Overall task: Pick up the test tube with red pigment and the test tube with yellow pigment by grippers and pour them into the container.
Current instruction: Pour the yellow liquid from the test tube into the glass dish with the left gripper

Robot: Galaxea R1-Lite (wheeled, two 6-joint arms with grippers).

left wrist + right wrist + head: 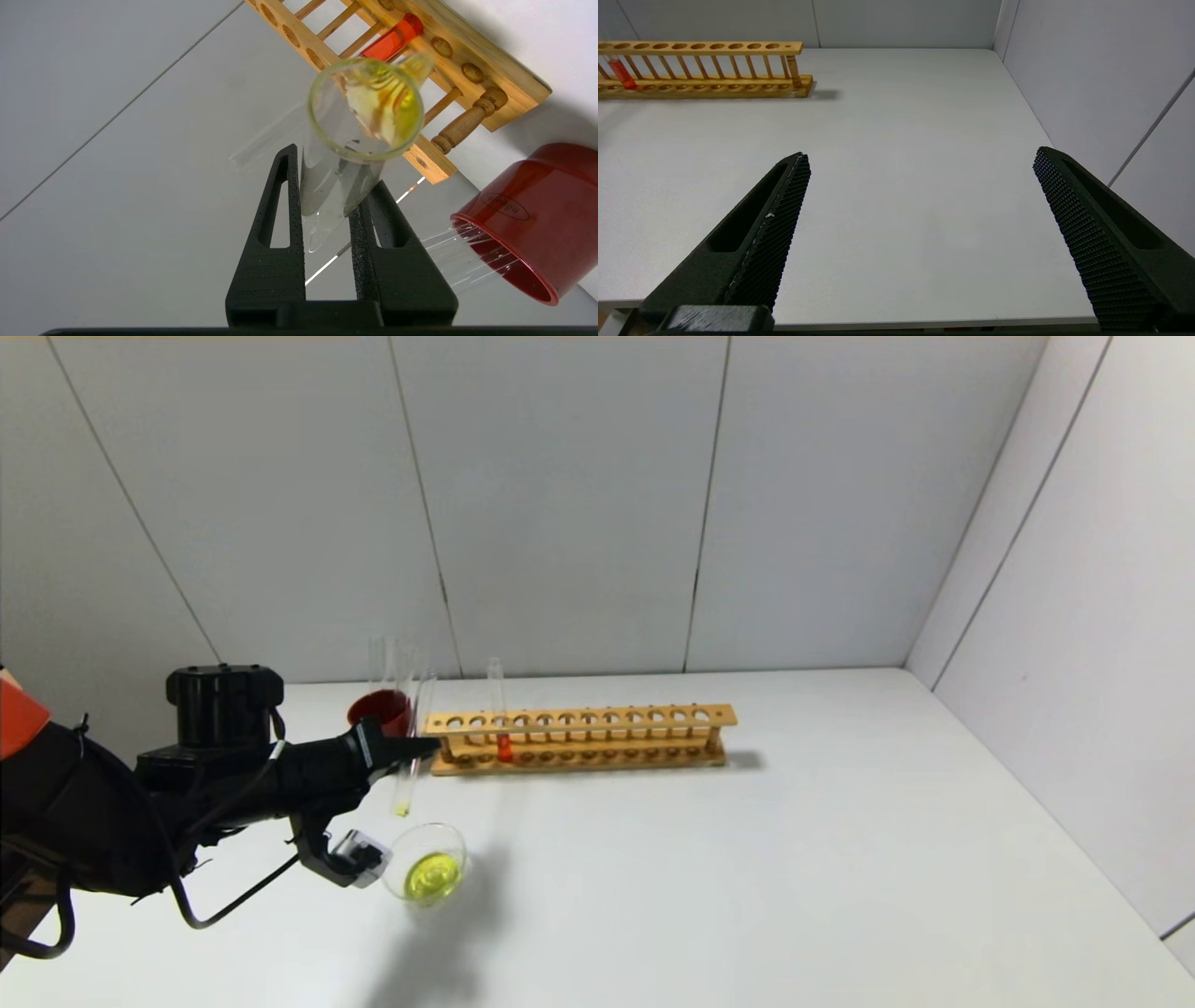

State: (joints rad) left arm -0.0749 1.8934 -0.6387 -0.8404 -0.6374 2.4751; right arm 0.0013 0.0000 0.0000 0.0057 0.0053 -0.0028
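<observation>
Left wrist view: yellow tube [343, 154] between jaws (clamped).

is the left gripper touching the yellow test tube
Touching. The left wrist view shows the left gripper with both fingers pressed against the test tube with yellow pigment, no gap on either side.

The rack [581, 739] is placed at the table's [747, 877] back; cup [381, 710] just left of it — dish [427, 874] in front, w/ the held tube [408, 775] above it.
</observation>
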